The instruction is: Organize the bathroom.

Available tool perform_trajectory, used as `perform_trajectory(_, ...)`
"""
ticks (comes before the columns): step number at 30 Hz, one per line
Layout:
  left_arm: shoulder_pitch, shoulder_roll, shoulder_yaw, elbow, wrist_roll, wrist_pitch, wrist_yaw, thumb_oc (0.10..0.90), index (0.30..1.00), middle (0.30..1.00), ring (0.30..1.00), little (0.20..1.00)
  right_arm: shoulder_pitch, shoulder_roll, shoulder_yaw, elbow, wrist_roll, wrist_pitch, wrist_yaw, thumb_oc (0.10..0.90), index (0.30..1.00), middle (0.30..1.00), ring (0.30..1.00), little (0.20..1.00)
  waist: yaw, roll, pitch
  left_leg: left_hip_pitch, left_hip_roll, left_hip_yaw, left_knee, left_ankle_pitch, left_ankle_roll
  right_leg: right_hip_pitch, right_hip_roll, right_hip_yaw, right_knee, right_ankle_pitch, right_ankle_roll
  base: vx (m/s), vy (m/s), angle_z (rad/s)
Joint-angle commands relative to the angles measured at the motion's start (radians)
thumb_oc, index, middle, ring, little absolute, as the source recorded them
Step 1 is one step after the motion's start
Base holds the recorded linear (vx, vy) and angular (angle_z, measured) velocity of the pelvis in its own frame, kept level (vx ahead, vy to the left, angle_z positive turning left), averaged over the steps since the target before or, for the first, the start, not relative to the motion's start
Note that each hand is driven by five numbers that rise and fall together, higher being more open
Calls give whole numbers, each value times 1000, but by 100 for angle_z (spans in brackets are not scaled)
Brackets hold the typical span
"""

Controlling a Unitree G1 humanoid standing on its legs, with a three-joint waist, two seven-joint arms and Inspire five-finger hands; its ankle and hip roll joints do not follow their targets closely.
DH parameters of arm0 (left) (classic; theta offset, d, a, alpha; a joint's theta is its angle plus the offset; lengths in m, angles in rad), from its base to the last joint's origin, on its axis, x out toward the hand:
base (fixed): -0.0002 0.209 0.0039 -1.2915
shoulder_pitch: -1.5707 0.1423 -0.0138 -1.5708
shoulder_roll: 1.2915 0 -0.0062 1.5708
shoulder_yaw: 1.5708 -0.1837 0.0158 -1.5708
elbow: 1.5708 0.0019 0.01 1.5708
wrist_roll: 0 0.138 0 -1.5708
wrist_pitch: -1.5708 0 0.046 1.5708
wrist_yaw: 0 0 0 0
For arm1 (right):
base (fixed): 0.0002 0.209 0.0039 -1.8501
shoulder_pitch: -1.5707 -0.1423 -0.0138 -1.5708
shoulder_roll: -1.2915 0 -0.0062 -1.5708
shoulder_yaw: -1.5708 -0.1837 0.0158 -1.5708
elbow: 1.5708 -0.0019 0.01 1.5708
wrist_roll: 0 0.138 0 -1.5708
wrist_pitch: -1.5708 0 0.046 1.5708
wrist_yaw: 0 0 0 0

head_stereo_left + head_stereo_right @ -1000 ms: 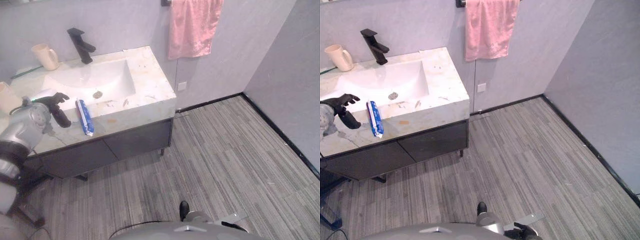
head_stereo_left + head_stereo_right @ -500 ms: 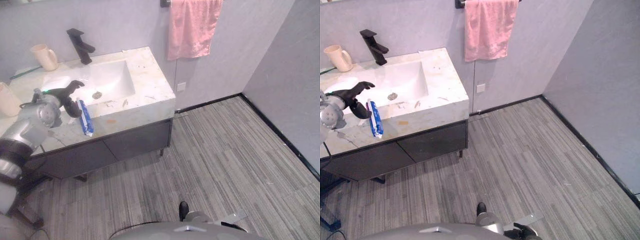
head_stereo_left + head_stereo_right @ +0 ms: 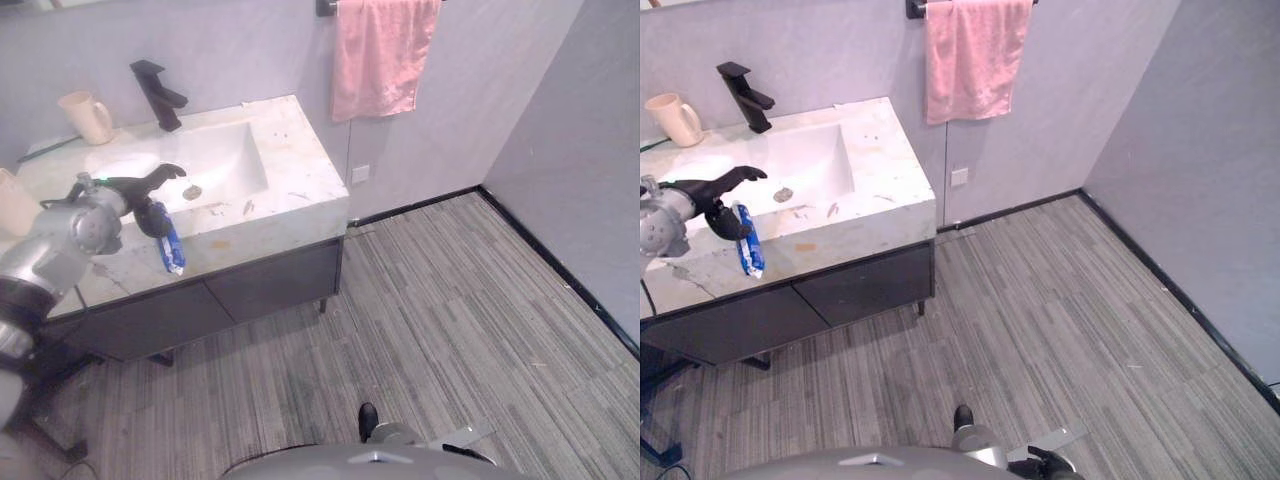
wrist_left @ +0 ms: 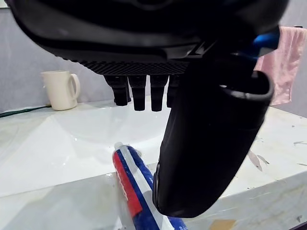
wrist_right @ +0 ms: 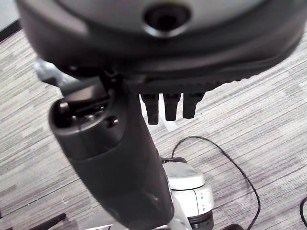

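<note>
Over the last second the left robot hand (image 3: 140,192), fingers spread, has moved from beside the tube (image 3: 170,245) on the counter (image 3: 290,190) at mid-left to directly above it, likely to grasp it; the right robot hand (image 5: 115,163) hangs relaxed over the floor.

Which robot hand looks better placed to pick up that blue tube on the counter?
The left robot hand: it hovers open right over the blue tube on the counter. The right robot hand hangs down over the floor.

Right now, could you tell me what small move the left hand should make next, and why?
Probably lower the left hand and close it round the blue tube. The hand is open just above the tube's far end, and the tube lies loose near the counter's front edge.
</note>
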Motion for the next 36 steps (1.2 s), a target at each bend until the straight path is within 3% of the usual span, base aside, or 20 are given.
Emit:
perform_trajectory(1, -122, 123, 123, 8, 1, -28, 83, 800, 900, 900, 900, 900, -36, -32, -14, 28, 15, -10, 5, 800, 900, 900, 900, 900, 4, 78, -21, -57, -51, 95, 98, -53, 63, 22, 13, 71, 92, -181, 120, 0, 0, 0)
perform_trajectory(4, -130, 127, 124, 30, -16, -40, 85, 800, 900, 900, 900, 900, -36, -33, -12, 23, 17, -10, 8, 800, 900, 900, 900, 900, 5, 78, -23, -59, -51, 94, 97, -52, 63, 21, 13, 70, 91, -181, 120, 0, 0, 0)
perform_trajectory(14, -150, 162, 123, -15, -61, -180, 8, 800, 900, 900, 900, 900, -43, -41, -19, 26, 15, -6, 8, 800, 900, 900, 900, 900, 10, 80, -27, -55, -51, 92, 92, -50, 60, 25, 10, 68, 85, -176, 124, 0, 0, 0)
perform_trajectory(18, -211, 219, 91, -33, -157, -308, -9, 800, 900, 900, 900, 900, -42, -49, -27, 33, 17, -5, 11, 800, 900, 900, 900, 900, 12, 88, -25, -53, -52, 91, 91, -48, 61, 26, 8, 65, 84, -174, 125, -1, 8, -2)
perform_trajectory(24, -336, 271, 13, -41, -225, -401, -34, 800, 900, 900, 900, 900, -32, -48, -29, 49, 11, -19, 15, 800, 900, 900, 900, 900, 10, 97, -25, -47, -55, 88, 88, -50, 61, 33, 5, 58, 85, -177, 131, -1, 3, -1)
perform_trajectory(28, -385, 295, -15, -52, -287, -426, -49, 800, 900, 900, 900, 900, -30, -47, -32, 50, 0, -23, 18, 800, 900, 900, 900, 900, 13, 100, -26, -47, -57, 82, 83, -48, 60, 33, 5, 57, 85, -177, 132, 0, 0, 0)
perform_trajectory(32, -366, 316, 10, -57, -289, -502, -78, 800, 900, 900, 900, 900, -33, -48, -29, 50, -4, -22, 16, 800, 900, 900, 900, 900, 22, 102, -28, -47, -59, 75, 82, -49, 62, 34, 4, 54, 88, -180, 133, 0, 0, 0)
perform_trajectory(36, -356, 332, 16, -71, -274, -522, -131, 800, 900, 900, 900, 900, -37, -52, -31, 52, -9, -22, 15, 800, 900, 900, 900, 900, 28, 105, -29, -47, -60, 72, 80, -48, 62, 34, 2, 49, 90, -180, 135, 0, 0, 0)
